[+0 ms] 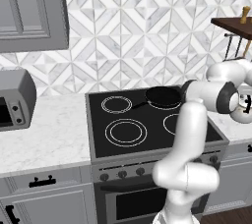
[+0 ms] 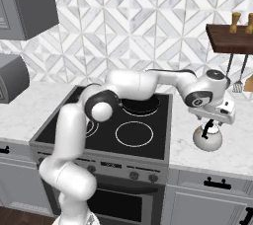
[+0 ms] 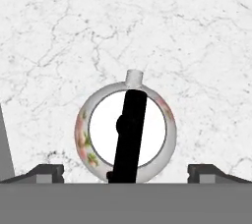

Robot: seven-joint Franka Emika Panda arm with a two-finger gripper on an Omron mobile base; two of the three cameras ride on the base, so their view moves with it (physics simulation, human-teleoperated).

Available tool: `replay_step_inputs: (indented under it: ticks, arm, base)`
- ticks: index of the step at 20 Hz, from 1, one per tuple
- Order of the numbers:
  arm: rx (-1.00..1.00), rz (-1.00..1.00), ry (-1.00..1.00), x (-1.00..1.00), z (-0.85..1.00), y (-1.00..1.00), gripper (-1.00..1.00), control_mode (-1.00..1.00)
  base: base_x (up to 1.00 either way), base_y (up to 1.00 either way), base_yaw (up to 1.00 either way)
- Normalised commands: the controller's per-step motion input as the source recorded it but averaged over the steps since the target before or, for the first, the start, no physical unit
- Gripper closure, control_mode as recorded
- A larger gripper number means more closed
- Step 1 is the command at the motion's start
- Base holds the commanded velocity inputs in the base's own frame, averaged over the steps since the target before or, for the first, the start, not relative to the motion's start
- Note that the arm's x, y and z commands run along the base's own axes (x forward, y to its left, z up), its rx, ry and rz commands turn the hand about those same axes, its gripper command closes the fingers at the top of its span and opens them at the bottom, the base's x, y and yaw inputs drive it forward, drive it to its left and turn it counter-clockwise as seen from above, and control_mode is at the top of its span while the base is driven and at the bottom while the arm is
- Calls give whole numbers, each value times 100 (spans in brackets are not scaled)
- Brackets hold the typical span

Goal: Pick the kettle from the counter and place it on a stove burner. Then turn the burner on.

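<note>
- The pincer (image 3: 126,173) hung spread wide directly above the kettle (image 3: 126,130), one dark tip on either side of it and nothing between them but the kettle below; in the right base view the pincer (image 2: 211,124) sat just over the kettle's handle.
- The kettle (image 2: 207,139) stood upright on the counter (image 2: 232,150) to the right of the cooktop, near that stretch's front edge and close to the cooktop's right side — well apart from any ring.
- Its thin black handle (image 3: 129,137) arched over the lid and, from the hand, ran nearly straight away from the camera, slightly tilted, so the tips stood on its two flat sides.
- Judged by looks: a small, rigid, probably ceramic or enamelled body with a floral band — glossy and rounded, so the body would likely slip from the tips and could chip if dropped. It seemed light when empty.
- The handle was the sensible place to take hold, at its top middle over the lid knob, so the kettle would hang level rather than swing.
- The stove burner (image 1: 126,132), the large double ring at the cooktop's front left, lay bare; a black frying pan (image 1: 163,96) occupied a rear ring.
- Knobs (image 1: 122,172) lined the stove front below the glass.
</note>
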Motion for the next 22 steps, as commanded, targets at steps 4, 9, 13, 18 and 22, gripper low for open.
replay_step_inputs:
  ticks: [4,9,13,18,22]
  arm:
    - [0,0,4,29,-49,0,-100,-100]
    - [0,0,2,3,-24,0,100,-100]
    - [0,0,0,0,0,0,100,-100]
    - [0,0,-7,-12,8,1,100,-100]
    - [0,0,-23,-57,63,47,100,-100]
  base:
    - [0,0,0]
    - [0,0,0]
    - [0,0,0]
    - [0,0,0]
    - [0,0,0]
